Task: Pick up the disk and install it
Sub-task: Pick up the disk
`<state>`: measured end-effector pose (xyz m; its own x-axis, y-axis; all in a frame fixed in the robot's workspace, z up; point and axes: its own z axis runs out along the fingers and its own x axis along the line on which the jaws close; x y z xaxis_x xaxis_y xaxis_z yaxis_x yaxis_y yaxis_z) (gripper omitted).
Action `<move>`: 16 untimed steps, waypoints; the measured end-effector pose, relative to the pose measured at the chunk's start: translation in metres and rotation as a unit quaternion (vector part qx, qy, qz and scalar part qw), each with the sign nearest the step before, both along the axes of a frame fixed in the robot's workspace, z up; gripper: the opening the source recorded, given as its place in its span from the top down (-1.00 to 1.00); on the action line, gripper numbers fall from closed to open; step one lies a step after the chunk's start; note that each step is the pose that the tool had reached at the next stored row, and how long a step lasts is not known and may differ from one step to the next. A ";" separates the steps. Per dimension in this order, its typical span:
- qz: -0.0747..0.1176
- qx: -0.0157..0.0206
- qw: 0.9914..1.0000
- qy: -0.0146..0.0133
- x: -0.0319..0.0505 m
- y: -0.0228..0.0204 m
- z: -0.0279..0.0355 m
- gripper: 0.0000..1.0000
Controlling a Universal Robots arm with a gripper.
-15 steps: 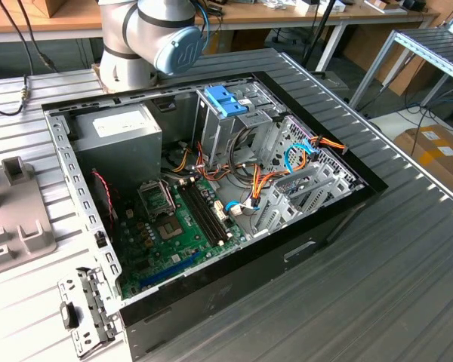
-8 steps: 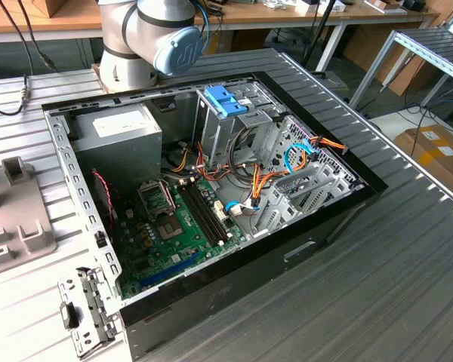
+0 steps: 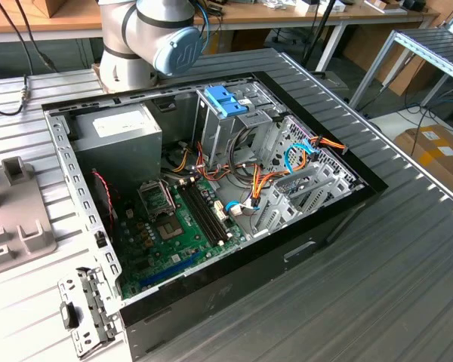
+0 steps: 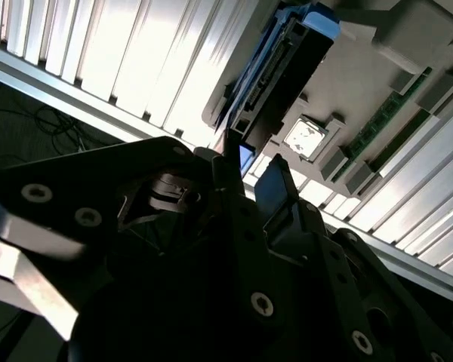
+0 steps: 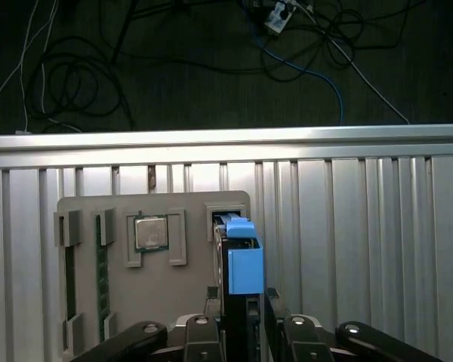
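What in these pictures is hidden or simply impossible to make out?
The disk, first wrist view: it stands edge-on in the grey holder, so its broad faces are hidden, and the gripper covers its nearer end.
The disk, second wrist view: the gripper's dark body blocks much of it.
The robot arm, exterior view: cut off by the top edge.
The grey holder: cut off at the exterior view's left edge.

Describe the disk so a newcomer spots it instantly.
On the ribbed aluminium table lies a grey parts tray. The disk stands on edge in a slot beside the square processor chip. Unlike its neighbours, it carries a bright blue tab.
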<state>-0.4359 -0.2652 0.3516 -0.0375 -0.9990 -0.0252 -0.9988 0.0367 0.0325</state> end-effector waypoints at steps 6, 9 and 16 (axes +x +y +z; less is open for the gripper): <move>0.000 0.000 1.000 0.000 0.0000 0.0000 0.0000 -0.11; 0.000 0.000 1.000 0.000 0.0000 0.0000 0.0000 -0.11; 0.000 0.000 1.000 0.000 -0.0003 0.0000 -0.0015 -0.11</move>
<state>-0.4362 -0.2652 0.3502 -0.0375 -0.9990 -0.0258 -0.9988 0.0366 0.0325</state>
